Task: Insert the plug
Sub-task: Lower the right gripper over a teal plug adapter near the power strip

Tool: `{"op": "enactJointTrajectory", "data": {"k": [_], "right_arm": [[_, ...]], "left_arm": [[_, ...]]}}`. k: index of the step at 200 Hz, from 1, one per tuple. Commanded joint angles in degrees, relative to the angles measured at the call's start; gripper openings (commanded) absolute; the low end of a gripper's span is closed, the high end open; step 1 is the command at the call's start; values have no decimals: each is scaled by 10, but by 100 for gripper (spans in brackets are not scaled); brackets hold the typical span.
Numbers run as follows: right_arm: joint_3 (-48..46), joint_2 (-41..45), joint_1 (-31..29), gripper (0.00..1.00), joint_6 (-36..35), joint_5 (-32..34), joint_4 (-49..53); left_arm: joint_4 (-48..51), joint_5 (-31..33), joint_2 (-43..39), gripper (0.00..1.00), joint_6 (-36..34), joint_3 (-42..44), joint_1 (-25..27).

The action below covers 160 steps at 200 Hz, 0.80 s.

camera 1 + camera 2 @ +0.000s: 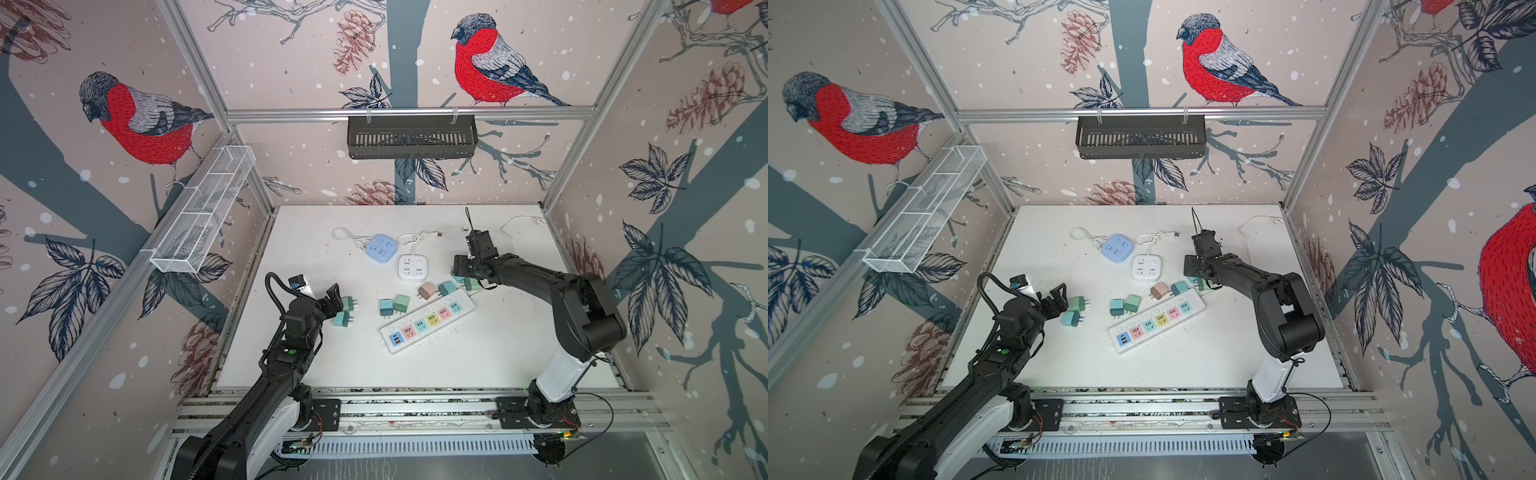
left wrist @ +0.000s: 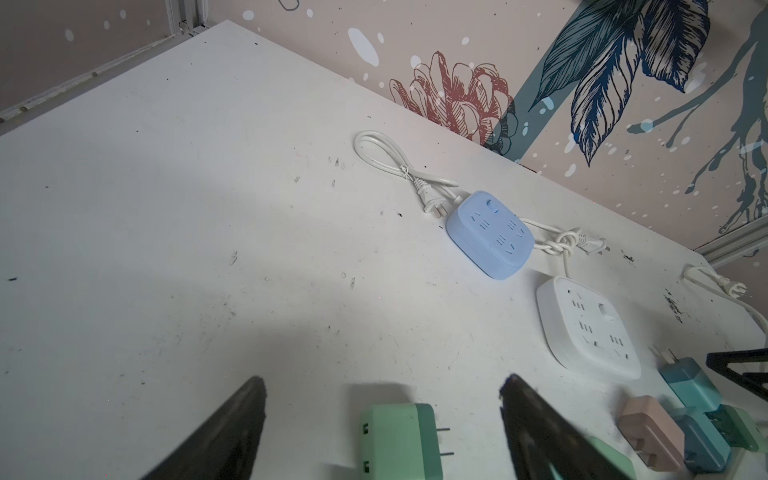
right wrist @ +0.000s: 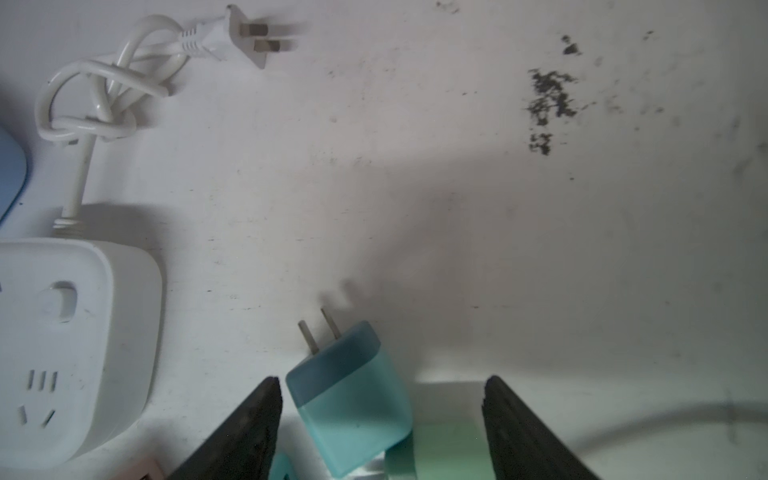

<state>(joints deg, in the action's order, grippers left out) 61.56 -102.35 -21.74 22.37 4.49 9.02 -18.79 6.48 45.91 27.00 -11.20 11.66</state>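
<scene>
In a top view the left gripper (image 1: 336, 301) sits at nine o'clock from the power strip (image 1: 428, 322). Its jaws stand wide apart around a green plug (image 2: 399, 440) that lies on the table (image 1: 478, 361) (the wrist view shows gaps on both sides). At one o'clock from the strip, the right gripper (image 3: 382, 384) straddles a teal plug (image 3: 353, 399), jaws apart and not clamped, the plug close to one finger.
</scene>
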Motion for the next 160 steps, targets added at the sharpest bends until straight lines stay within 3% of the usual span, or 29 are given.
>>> {"op": "enactJointTrajectory", "data": {"k": [1, 100, 160], "right_arm": [[20, -30, -5, 76, -14, 0, 20], [6, -42, -20, 77, -3, 78, 38], [-32, -1, -20, 80, 13, 110, 39]], "left_arm": [[-19, 11, -1, 88, 2, 2, 1], [-23, 9, -12, 88, 1, 6, 3], [-24, 8, -13, 88, 1, 7, 3]]}}
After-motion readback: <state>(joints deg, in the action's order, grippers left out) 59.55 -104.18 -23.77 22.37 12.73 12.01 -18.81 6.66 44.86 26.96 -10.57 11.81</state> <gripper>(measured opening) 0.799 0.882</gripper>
